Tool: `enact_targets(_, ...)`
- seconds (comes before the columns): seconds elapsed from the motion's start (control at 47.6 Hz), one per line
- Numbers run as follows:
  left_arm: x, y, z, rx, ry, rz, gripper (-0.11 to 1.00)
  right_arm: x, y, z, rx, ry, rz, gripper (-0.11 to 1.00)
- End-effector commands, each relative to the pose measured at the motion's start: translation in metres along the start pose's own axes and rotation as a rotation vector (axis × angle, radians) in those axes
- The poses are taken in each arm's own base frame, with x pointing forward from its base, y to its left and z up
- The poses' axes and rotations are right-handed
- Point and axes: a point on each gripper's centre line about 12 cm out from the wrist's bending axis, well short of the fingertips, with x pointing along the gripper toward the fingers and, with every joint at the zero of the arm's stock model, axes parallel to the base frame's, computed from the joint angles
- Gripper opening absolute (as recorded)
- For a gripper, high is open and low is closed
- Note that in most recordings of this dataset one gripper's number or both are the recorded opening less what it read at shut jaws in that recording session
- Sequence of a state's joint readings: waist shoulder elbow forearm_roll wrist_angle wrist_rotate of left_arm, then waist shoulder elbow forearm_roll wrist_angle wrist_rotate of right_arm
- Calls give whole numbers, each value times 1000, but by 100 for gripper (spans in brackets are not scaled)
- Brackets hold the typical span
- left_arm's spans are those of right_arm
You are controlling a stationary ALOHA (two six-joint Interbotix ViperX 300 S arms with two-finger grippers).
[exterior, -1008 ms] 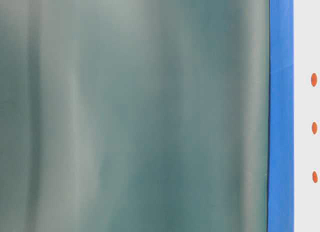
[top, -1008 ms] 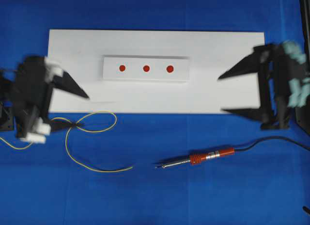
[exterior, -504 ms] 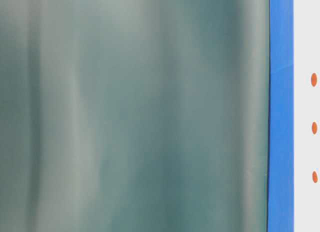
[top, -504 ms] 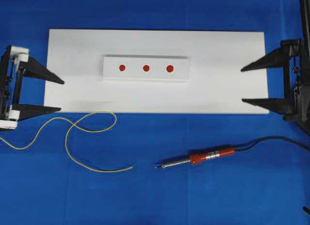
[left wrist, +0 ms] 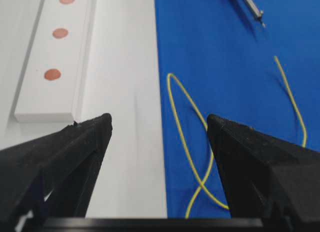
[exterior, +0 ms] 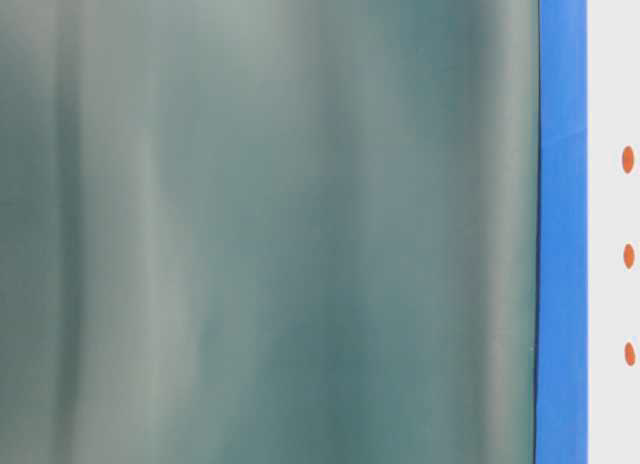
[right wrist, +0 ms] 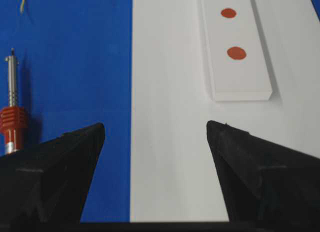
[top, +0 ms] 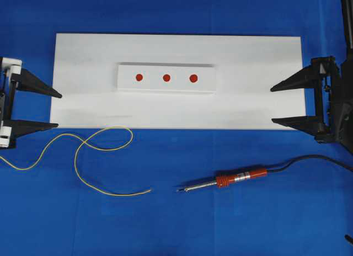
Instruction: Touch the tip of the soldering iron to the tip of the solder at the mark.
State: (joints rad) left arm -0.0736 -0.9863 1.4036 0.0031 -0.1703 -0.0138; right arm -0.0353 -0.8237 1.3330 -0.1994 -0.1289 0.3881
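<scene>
Plainly, both sets of jaws stand wide apart and hold nothing: the left gripper [top: 55, 109] at the left edge of the overhead view, the right gripper [top: 273, 105] at the right edge. Between them lies one white board [top: 253, 63] carrying one raised white block [top: 127, 85] with three red dots. Lower left, one yellow solder wire [top: 105, 138] curls on the blue cloth [top: 176, 228]; lower centre-right lies one soldering iron [top: 231, 179], well apart from it.

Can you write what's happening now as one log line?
left gripper: open, empty | right gripper: open, empty | soldering iron: on blue cloth | solder: on cloth, untouched
</scene>
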Motion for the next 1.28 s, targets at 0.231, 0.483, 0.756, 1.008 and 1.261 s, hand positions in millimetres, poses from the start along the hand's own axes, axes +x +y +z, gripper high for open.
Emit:
enact_targets(0.231,0,0,3,-1,3,3,72,1,0,4,1,-8,-1,71)
enact_targets(0.483,0,0,3,0,5,1,72,1,0,3,-1,6,-6,71)
enact_targets(0.756,0,0,3,0,5,1,72,1,0,2,-4,8,-6,71)
enact_targets(1.008,0,0,2,0,6,1,72,1,0,3,-4,6,-7,71)
enact_targets(1.261,0,1,1,-1,18,3,72,1,0,3,-4,6,-6,71)
